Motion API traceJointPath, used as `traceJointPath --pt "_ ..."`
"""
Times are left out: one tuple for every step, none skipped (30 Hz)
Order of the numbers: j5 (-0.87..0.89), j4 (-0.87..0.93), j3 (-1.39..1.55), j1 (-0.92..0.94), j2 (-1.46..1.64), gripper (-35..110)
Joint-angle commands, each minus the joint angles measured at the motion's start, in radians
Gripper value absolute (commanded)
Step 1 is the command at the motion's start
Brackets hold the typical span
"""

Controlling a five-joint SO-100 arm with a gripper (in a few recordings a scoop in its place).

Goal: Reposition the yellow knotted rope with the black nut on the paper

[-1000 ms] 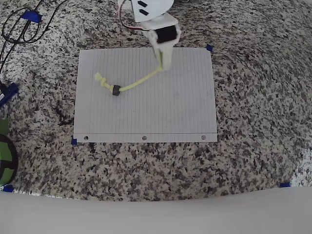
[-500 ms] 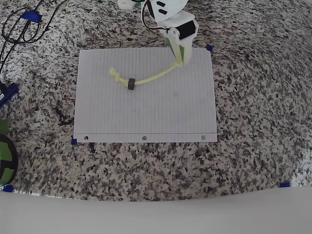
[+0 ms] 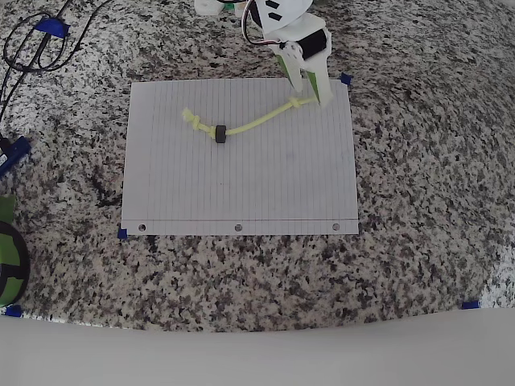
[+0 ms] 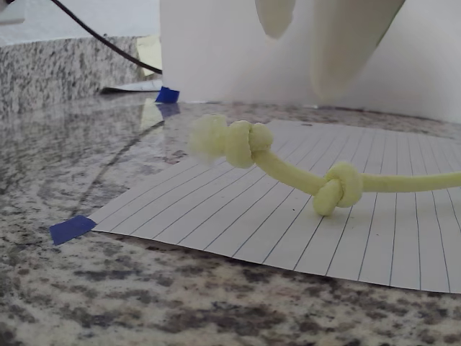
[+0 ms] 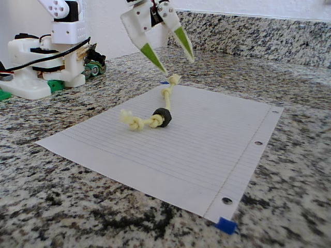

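The gripper (image 5: 172, 56) hangs with jaws spread, released, above the yellow knotted rope (image 3: 256, 123) at its far-right end. The black nut (image 3: 219, 134) sits near the rope's left knots on the paper (image 3: 241, 193).

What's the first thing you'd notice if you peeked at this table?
Probably the yellow knotted rope lying across the white lined paper, with a small black nut threaded on it near its left end in the overhead view. Just above the rope's other knotted end, by the paper's top right corner, the robot's hand hangs open, touching nothing.
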Motion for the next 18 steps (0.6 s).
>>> traceJointPath --pt "-0.002 0.018 -0.002 0.025 0.081 63" --pt "-0.002 0.021 -0.002 0.043 0.101 63" --pt "-0.006 0.023 -0.002 0.069 0.123 61" --pt "-0.012 0.025 0.0 0.097 0.14 60" --pt "-0.018 0.025 0.002 0.124 0.153 60" --pt "-0.021 0.025 0.003 0.155 0.163 59" --pt "-0.026 0.025 0.003 0.187 0.164 58" --pt "-0.028 0.021 0.003 0.219 0.161 57" --pt "-0.028 0.018 0.003 0.252 0.152 57" --pt "-0.029 0.009 0.003 0.284 0.138 56" --pt "-0.035 -0.002 0.003 0.316 0.123 56" --pt "-0.043 -0.012 0.002 0.348 0.103 55" --pt "-0.054 -0.028 0.002 0.379 0.083 55" --pt "-0.063 -0.043 0.002 0.407 0.06 54" --pt "-0.072 -0.057 0.0 0.433 0.034 54" --pt "-0.08 -0.072 -0.002 0.456 0.008 53" --pt "-0.091 -0.084 -0.003 0.479 -0.015 53" --pt "-0.101 -0.095 -0.005 0.499 -0.037 52"
